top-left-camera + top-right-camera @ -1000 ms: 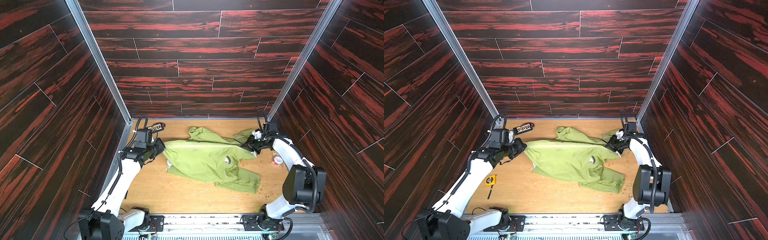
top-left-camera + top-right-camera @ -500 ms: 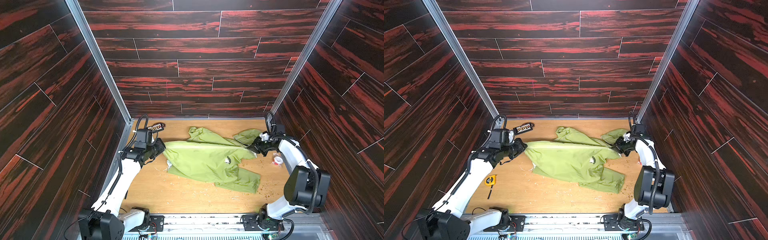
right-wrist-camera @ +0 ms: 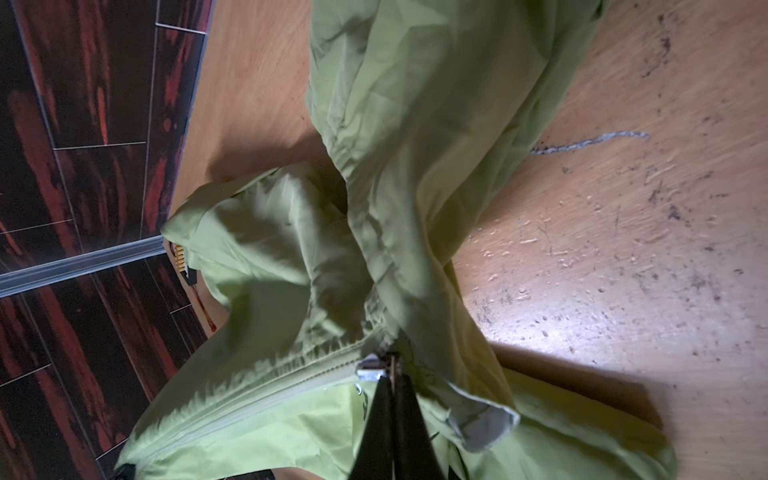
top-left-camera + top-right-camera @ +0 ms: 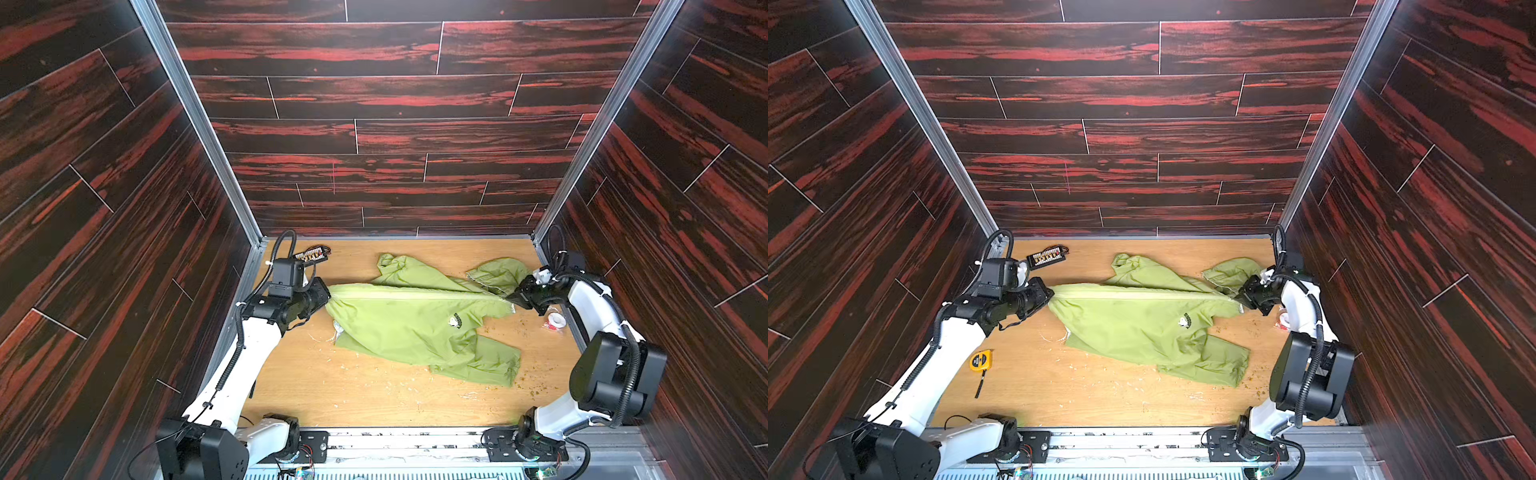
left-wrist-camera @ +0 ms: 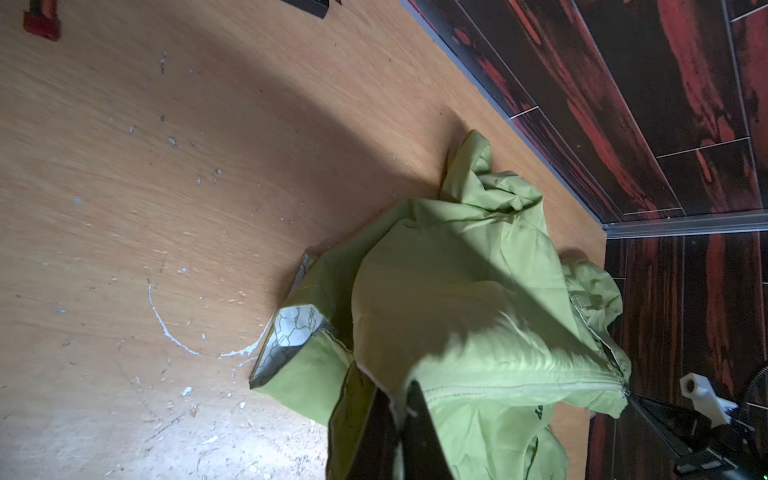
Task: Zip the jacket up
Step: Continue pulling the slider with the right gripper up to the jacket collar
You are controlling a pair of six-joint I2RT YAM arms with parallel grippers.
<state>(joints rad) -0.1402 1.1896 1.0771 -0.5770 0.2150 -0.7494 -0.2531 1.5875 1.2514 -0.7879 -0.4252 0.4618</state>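
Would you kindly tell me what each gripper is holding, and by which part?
Left gripper pinches the jacket at its hem by the zipper; right gripper pinches the zipper slider.

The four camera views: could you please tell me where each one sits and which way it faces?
Top views: high over the front, looking down and back at the jacket; left arm and right arm show.
Left wrist: behind the left gripper, looking along the zipper; its fingers show.
Right wrist: behind the right gripper, looking at the zipper pull; its fingers show.
Shared: both wrist views show the zipper, from opposite ends.
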